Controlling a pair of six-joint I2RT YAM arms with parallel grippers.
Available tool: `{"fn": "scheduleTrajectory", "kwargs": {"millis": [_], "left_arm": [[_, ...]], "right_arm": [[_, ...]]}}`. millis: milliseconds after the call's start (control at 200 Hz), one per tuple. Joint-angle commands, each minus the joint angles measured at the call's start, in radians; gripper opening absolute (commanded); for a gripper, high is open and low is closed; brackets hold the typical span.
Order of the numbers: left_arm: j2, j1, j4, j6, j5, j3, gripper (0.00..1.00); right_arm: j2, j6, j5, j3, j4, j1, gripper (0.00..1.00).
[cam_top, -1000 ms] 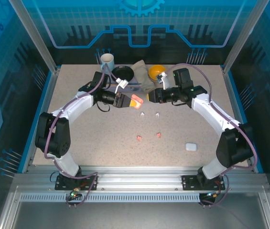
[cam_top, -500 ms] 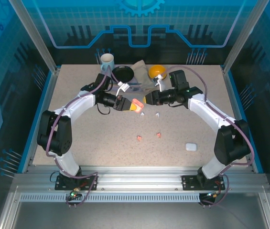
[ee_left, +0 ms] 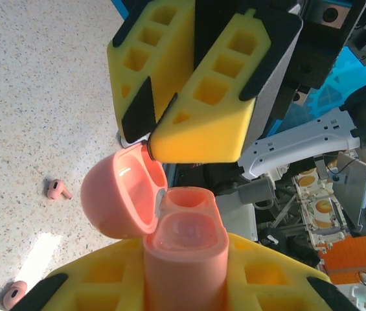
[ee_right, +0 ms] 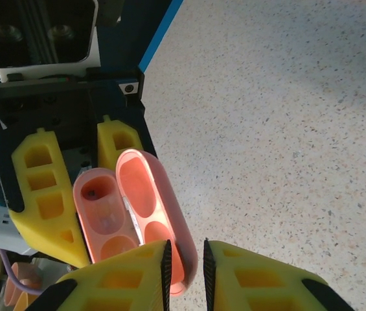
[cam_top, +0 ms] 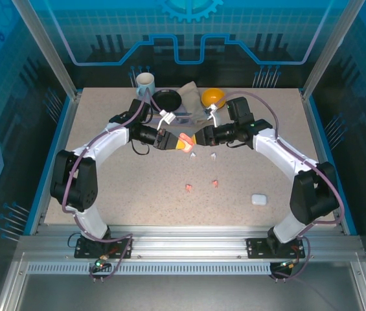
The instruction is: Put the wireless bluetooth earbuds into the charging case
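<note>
Wireless bluetooth earbuds: all four loose on the worktop (cam_top: 105, 188), none seated yet.

Top view:
- White earbuds (cam_top: 193, 155) near the middle, a little toward the far edge.
- Pink earbuds (cam_top: 188, 187) just nearer than those.
- Pink charging case (cam_top: 184, 139) held above the white pair, clamped in the left gripper (cam_top: 171, 140).
- Right gripper (cam_top: 197, 137) closer in from the right than a second ago, now tip to tip with the left, its jaws narrower than they were.
- White charging case (cam_top: 258, 199) lying closed toward the near right corner.
- Mug (cam_top: 145, 82), black dish (cam_top: 167, 98), orange bowl (cam_top: 212, 97) along the far edge.

Left wrist view:
- Left gripper (ee_left: 183, 285) tight on the case body (ee_left: 186, 259).
- Lid (ee_left: 119, 194) swung open; both sockets look bare.
- Right gripper (ee_left: 145, 139) with its yellow fingertips at the lid's rim.
- Two pink earbuds (ee_left: 56, 189) on the worktop below.

Right wrist view:
- Lid (ee_right: 150, 201) reaching down between the fingers of the right gripper (ee_right: 186, 256), gap very slim.
- Cannot tell whether the pads already press on it.

Reading of the change: probably steadying the lid or finishing its opening. Case readied, insertion not begun.

Writing: no brand, label or lettering legible anywhere.
</note>
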Motion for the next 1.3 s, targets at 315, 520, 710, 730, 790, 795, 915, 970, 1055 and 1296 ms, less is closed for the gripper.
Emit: {"fn": "scheduleTrajectory", "kwargs": {"millis": [315,520,710,730,790,795,915,970,1055,1296], "left_arm": [[0.018,-0.011,-0.039,0.040,0.018,0.051,0.00],[0.022,-0.016,-0.054,0.050,0.017,0.062,0.00],[0.022,-0.024,-0.072,0.065,0.019,0.070,0.00],[0.023,-0.025,-0.075,0.067,0.019,0.071,0.00],[0.024,-0.028,-0.081,0.071,0.020,0.077,0.00],[0.024,-0.028,-0.082,0.072,0.019,0.077,0.00],[0.023,-0.031,-0.093,0.081,0.016,0.086,0.00],[0.022,-0.031,-0.096,0.083,0.015,0.088,0.00],[0.019,-0.032,-0.101,0.086,0.008,0.092,0.00],[-0.083,-0.032,0.030,0.017,-0.093,0.004,0.00]], "right_arm": [[0.032,-0.051,-0.079,0.009,-0.038,0.018,0.11],[0.038,-0.070,-0.100,0.030,-0.058,0.018,0.05],[0.042,-0.086,-0.111,0.046,-0.083,0.018,0.15],[0.043,-0.088,-0.111,0.047,-0.085,0.018,0.15],[0.046,-0.093,-0.115,0.051,-0.090,0.017,0.15],[0.046,-0.095,-0.117,0.052,-0.091,0.017,0.15],[0.050,-0.103,-0.131,0.060,-0.101,0.017,0.12],[0.049,-0.106,-0.132,0.063,-0.105,0.018,0.10],[0.043,-0.105,-0.123,0.065,-0.107,0.015,0.14],[-0.048,-0.017,0.004,0.009,-0.064,-0.054,0.43]]}}
